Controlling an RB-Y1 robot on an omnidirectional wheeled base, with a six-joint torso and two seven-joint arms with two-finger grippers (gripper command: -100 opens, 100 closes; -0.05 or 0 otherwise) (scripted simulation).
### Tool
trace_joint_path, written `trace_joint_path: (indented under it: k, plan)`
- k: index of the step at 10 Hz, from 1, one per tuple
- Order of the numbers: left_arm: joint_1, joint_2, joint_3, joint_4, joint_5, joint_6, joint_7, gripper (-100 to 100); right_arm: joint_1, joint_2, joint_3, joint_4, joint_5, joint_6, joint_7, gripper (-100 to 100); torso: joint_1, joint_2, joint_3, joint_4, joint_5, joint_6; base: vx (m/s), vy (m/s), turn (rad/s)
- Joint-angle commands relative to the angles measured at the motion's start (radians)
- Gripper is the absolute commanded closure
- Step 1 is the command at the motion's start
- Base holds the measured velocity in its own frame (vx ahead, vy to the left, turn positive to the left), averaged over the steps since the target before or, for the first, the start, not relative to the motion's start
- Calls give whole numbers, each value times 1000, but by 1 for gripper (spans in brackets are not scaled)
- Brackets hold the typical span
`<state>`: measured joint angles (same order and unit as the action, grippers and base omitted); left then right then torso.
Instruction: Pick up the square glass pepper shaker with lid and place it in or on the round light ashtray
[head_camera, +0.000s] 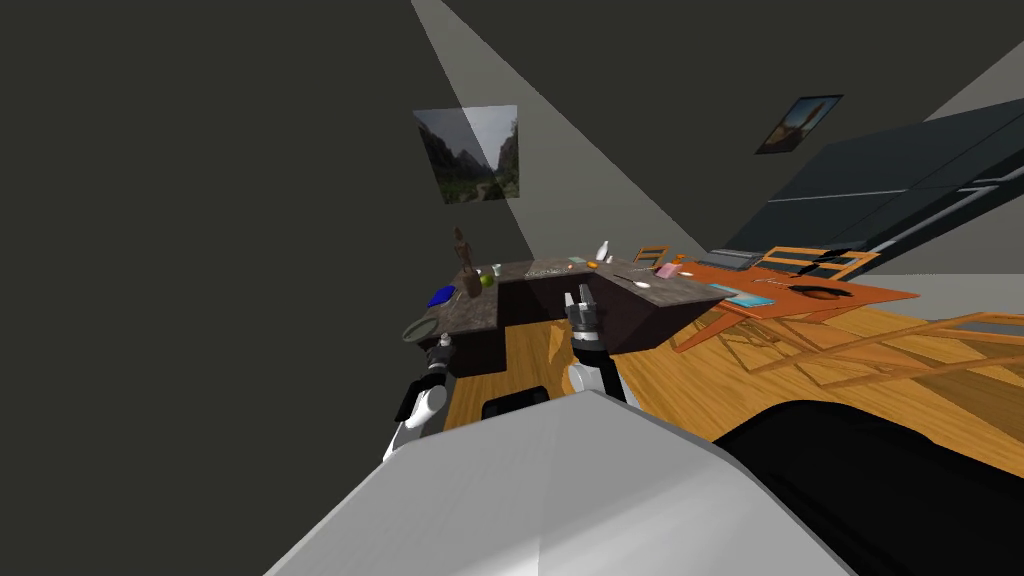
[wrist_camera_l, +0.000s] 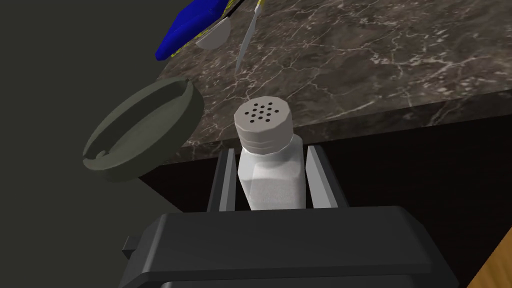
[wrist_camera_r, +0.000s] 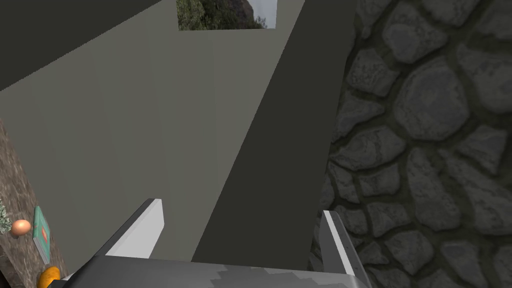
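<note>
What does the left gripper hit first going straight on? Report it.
Likely the marbled countertop near its edge, met by the shaker the left gripper holds; depth is unclear. The ashtray lies off that line, at the counter's corner.

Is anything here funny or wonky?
Yes: the round grey ashtray sits right at the marble counter's corner, and much of it seems to hang past the edge.
</note>
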<state>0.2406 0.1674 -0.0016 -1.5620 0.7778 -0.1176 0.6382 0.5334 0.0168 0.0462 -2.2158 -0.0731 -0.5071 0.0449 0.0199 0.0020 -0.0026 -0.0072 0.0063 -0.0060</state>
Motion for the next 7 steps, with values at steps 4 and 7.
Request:
trace_joint_path:
  k: [4,7]
  plan:
    - [-15,-15,58,-47,40,42,10,100,0,0,0,0,0,0,0,0,3,-10,-5,-1,1,0,123,227,50]
    - [-29,-51,103,-69,68,33,10,100,0,0,0,0,0,0,0,0,1,-14,-7,-1,1,0,172,193,-13]
